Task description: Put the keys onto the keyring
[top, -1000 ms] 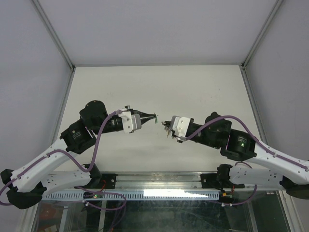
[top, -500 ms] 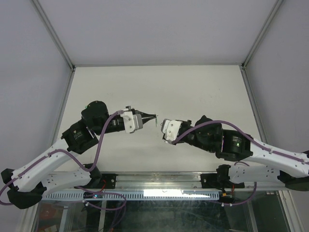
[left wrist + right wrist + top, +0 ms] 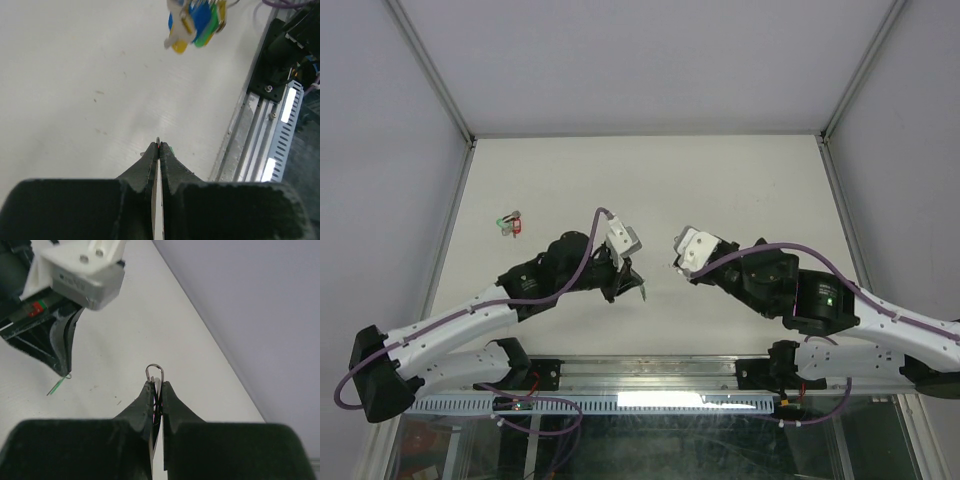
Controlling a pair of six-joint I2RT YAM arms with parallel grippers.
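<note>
So both arms were up over the middle of the white table [image 3: 720,180], the left gripper's tips well below the right's. The right gripper [image 3: 156,385] was clamped tight on the keyring [image 3: 155,365]. From its own camera only a small loop of silver wire poked out past the closed fingertips. The left wrist view caught the rest of it: a bunch of tags [image 3: 196,22] in blue, yellow and green, with a bit of silver metal, hanging at the top of that shot above the table. The left gripper [image 3: 158,145] was squeezed fully closed too, pinching something really thin. A sliver of green stuck out beside its fingertip, and from the right wrist it read as a narrow green strip angling down off the black fingers, so I'd call it a green-tagged key [image 3: 57,386] seen edge-on, though honestly it was too small to be sure. That key sat well below the ring and to its left, not touching. Off on the far left of the table there was also a small red-and-green thing [image 3: 509,224] lying by itself, well apart from both grippers.
</note>
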